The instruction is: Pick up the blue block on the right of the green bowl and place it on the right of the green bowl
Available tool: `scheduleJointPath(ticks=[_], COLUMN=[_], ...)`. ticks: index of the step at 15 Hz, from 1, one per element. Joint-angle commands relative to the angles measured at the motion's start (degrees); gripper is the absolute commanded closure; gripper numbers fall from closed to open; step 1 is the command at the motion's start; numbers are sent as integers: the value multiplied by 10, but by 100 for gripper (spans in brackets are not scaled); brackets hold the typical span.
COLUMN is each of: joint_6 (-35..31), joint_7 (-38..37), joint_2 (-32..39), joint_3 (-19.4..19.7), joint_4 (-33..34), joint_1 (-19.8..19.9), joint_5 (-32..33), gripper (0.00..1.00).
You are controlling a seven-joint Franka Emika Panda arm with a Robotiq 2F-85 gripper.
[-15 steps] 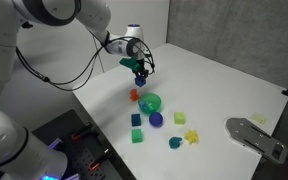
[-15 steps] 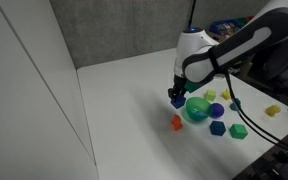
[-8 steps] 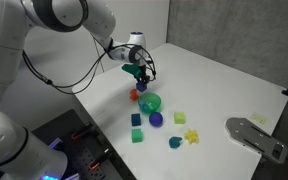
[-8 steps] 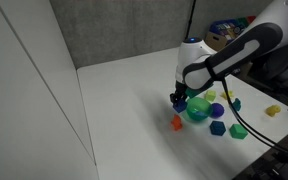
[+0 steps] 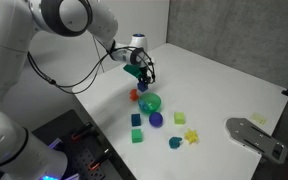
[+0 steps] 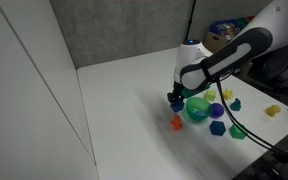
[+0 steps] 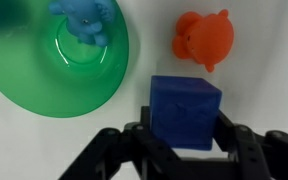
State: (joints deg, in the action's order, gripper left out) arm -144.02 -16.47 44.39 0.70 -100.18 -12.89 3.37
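My gripper is opening around the deep-blue block, one finger on each side of it. In the wrist view the green bowl lies at the upper left with a light-blue piece inside it. In both exterior views the gripper has the block between its fingers low over the white table, close beside the bowl. The block does not touch the table.
An orange-red piece lies close to the block. Another blue cube, a rounded dark blue-purple piece, green cubes, a yellow piece and a grey device lie beyond the bowl.
The gripper has moved down toward the table beside the bowl, with the blue block still between its fingers.
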Motion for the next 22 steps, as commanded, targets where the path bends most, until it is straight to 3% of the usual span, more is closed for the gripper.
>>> scheduleJointPath(ticks=[1, 2, 3, 12, 22], joint_6=[14, 17, 21, 99, 197], joint_7=[-2, 0, 2, 32, 76], joint_2=[-6, -11, -18, -140, -317], joint_3=[-1, 0, -1, -7, 5], joint_4=[16, 16, 16, -24, -154], joint_1=[7, 9, 12, 48, 109], joint_5=[-15, -17, -18, -21, -21], gripper=[8, 1, 0, 0, 0])
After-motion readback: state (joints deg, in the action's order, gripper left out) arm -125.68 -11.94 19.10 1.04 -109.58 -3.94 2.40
